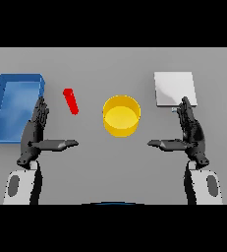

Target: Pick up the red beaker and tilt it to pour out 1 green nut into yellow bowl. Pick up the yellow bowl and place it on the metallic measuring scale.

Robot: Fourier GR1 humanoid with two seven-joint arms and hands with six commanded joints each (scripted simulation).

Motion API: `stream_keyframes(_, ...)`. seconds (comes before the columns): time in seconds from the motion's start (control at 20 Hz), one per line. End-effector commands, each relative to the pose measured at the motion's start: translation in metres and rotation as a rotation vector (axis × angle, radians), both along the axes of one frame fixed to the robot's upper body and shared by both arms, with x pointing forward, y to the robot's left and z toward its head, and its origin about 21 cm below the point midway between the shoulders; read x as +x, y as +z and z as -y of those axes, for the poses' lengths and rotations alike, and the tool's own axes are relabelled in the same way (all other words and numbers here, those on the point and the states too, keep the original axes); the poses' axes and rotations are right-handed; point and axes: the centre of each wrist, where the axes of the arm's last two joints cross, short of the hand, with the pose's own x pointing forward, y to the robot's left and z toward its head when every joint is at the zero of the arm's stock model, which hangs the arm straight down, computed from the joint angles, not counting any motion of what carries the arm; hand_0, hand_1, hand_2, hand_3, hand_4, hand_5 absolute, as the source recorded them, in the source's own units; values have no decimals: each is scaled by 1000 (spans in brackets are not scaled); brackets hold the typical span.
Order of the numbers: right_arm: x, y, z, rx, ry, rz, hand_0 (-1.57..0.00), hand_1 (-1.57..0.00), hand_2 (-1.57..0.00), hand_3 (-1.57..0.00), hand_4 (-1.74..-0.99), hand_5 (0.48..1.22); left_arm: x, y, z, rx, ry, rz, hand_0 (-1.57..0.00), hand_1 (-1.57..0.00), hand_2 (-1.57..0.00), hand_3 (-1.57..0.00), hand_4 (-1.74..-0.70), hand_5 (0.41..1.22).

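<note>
From my remote station I record the following, largest item first. The flat grey table (110, 64) fills the head view.

At ten o'clock from the table's centre lies a rectangular blue open-topped tray (7, 132) with raised walls; its interior shows bare blue. I can read no writing on it.

At two o'clock sits the square, pale metallic measuring scale (174, 87), lying flat. Its top face is plain; I find no display figures, brand or label legible.

Near the centre stands the round yellow bowl (121, 115), upright, open side up, its inside a uniform yellow. It stands well apart from the scale and touches neither hand.

Between the bowl and the tray, at about ten o'clock from the bowl, is the slim red cylindrical beaker (70, 100), tilted with its upper end towards eleven o'clock. I cannot tell whether it holds anything. No markings can be read on it.

The left hand (35, 132) hovers at eight o'clock, just beside the tray's near right corner, fingers straight and spread wide, thumb pointing towards three o'clock; it holds nothing. The right hand (191, 132) mirrors it at four o'clock, its fingertips just below the scale's near edge, fingers straight and wide, thumb towards nine o'clock, holding nothing.
</note>
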Motion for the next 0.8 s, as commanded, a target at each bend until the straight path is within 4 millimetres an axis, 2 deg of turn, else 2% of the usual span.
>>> stream_keyframes(0.0, 0, 0, 0, 1, -1, 0, 1, 1, 1, 1, -1167, 599, 0, 0, -1, 0, 1, 0, 1, 1, 1, 1, -1151, 599)
stream_keyframes(0.25, 0, 1, -5, 3, 2, 0, 1, 1, 1, 1, -1167, 599, 2, 2, -5, 1, -4, 4, 1, 1, 1, 1, -1151, 599)
stream_keyframes(0.3, -9, 3, -1, -157, -2, 77, 1, 1, 1, 1, -1167, 599, -6, 3, -6, 68, -30, 20, 1, 1, 1, 1, -1151, 599)
stream_keyframes(0.35, -17, 3, -4, -243, 6, 115, 1, 1, 1, 1, -1163, 595, -12, 8, -10, 104, -44, 38, 1, 1, 1, 1, -1156, 599)
stream_keyframes(0.45, -28, 2, -11, -325, 20, 130, 1, 1, 1, 1, -1160, 591, -15, 12, -8, 141, -58, 16, 1, 1, 1, 1, -1161, 599)
stream_keyframes(0.55, -28, 7, -8, -344, 5, 129, 1, 1, 1, 1, -1162, 591, -20, 18, -8, 164, -68, 22, 1, 1, 1, 1, -1163, 600)
stream_keyframes(0.75, -30, 9, -7, -319, 5, 115, 1, 1, 1, 1, -1199, 603, -18, 15, -2, 197, -93, -1, 1, 1, 1, 1, -1159, 602)
